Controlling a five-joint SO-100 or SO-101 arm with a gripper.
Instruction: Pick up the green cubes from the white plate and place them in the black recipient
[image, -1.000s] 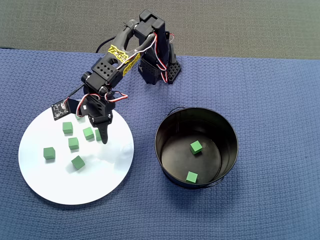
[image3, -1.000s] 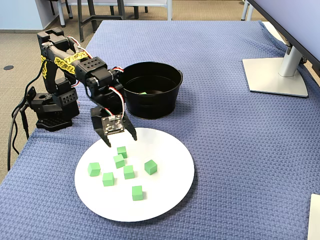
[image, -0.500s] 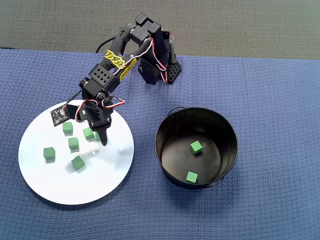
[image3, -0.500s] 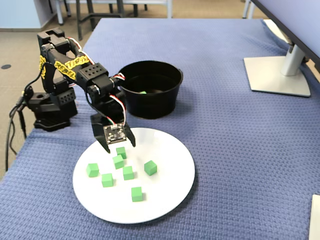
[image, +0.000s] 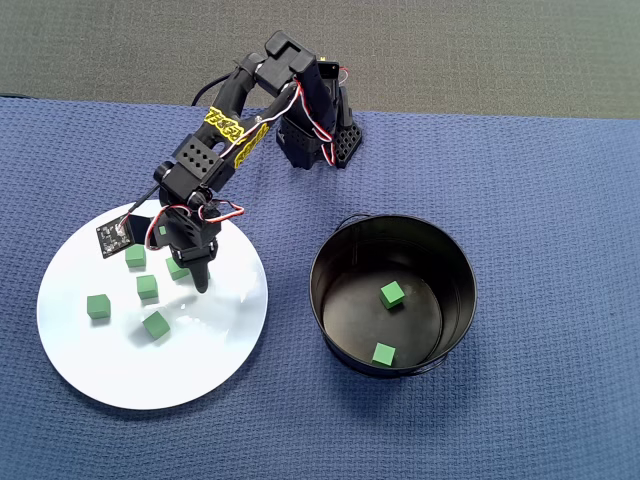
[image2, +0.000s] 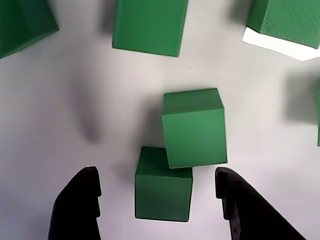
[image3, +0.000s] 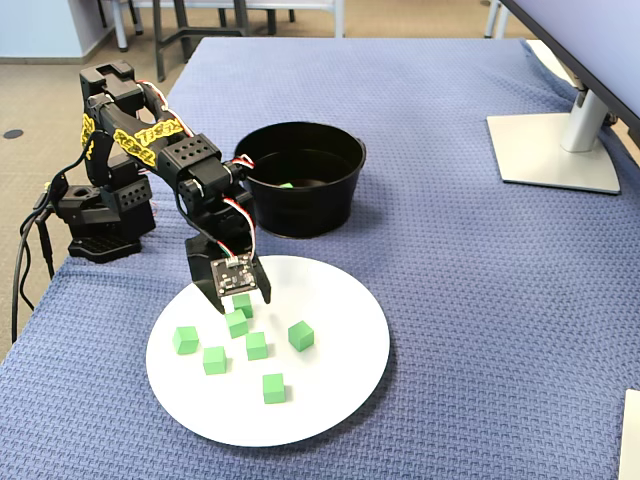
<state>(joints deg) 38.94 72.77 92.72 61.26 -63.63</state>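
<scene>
Several green cubes (image3: 257, 345) lie scattered on the white plate (image3: 330, 390), which sits at the left in the overhead view (image: 150, 370). My gripper (image3: 241, 298) is open and low over the plate's near-arm side. In the wrist view the gripper (image2: 156, 174) straddles one cube (image2: 163, 187), with a gap on each side. A second cube (image2: 194, 127) touches that one's far corner. The black recipient (image: 318, 300) stands right of the plate and holds two cubes (image: 391, 293). In the overhead view the gripper (image: 185, 268) hides part of a cube.
The arm's base (image: 315, 140) stands behind the plate and the recipient. A blue woven cloth (image: 540, 200) covers the table. A monitor stand (image3: 555, 150) sits at the far right in the fixed view. The table's edge runs just beside the base (image3: 100, 215).
My gripper has come down over the plate to around a cube. It stays open. No cube has moved.
</scene>
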